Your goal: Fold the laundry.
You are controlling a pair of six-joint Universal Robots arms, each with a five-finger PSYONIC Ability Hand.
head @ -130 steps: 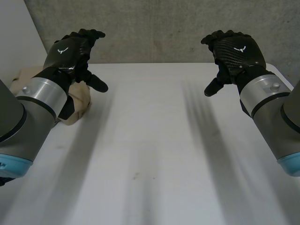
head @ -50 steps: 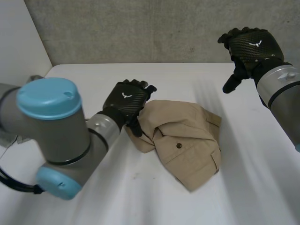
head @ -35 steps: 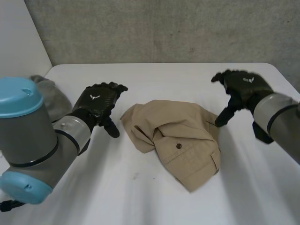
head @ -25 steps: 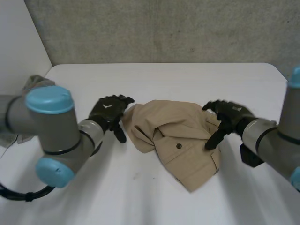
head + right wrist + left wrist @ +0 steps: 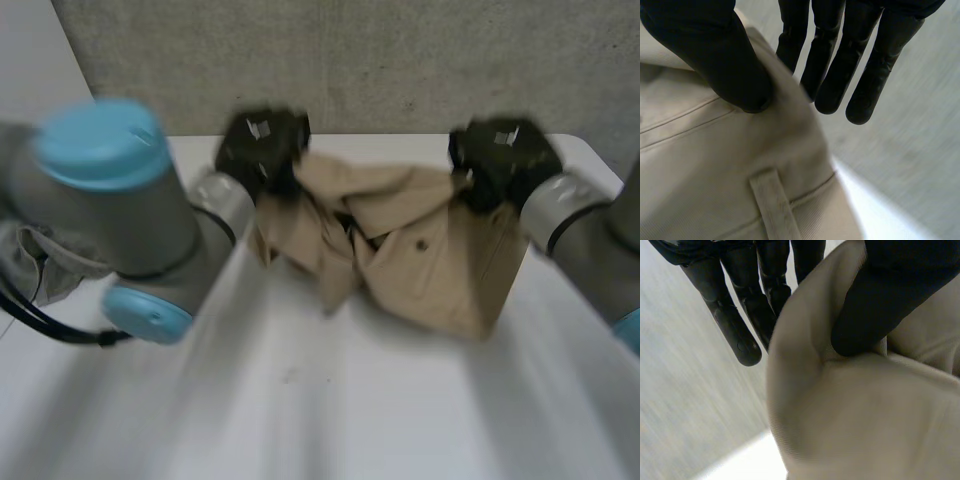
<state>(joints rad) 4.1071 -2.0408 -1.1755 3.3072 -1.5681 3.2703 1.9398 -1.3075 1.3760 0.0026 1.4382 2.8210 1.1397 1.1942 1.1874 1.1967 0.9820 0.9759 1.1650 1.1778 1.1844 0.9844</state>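
Beige trousers [image 5: 420,250] hang crumpled between my two hands, lifted off the white table [image 5: 320,410]. My left hand [image 5: 262,145] is shut on the garment's left upper edge. In the left wrist view its thumb [image 5: 880,305] pins the beige cloth [image 5: 865,415] against the fingers [image 5: 740,315]. My right hand [image 5: 503,155] is shut on the right upper edge. In the right wrist view its thumb [image 5: 715,55] pinches the waistband [image 5: 715,175], beside a belt loop [image 5: 775,205], against the fingers [image 5: 850,65]. A button [image 5: 421,244] shows on the hanging front.
A grey garment [image 5: 40,260] lies at the table's left edge behind my left arm. A concrete wall [image 5: 380,60] rises behind the table's far edge.
Both hands have closed on the trousers' upper edges and raised them off the table toward the back. The garment now hangs spread between them.
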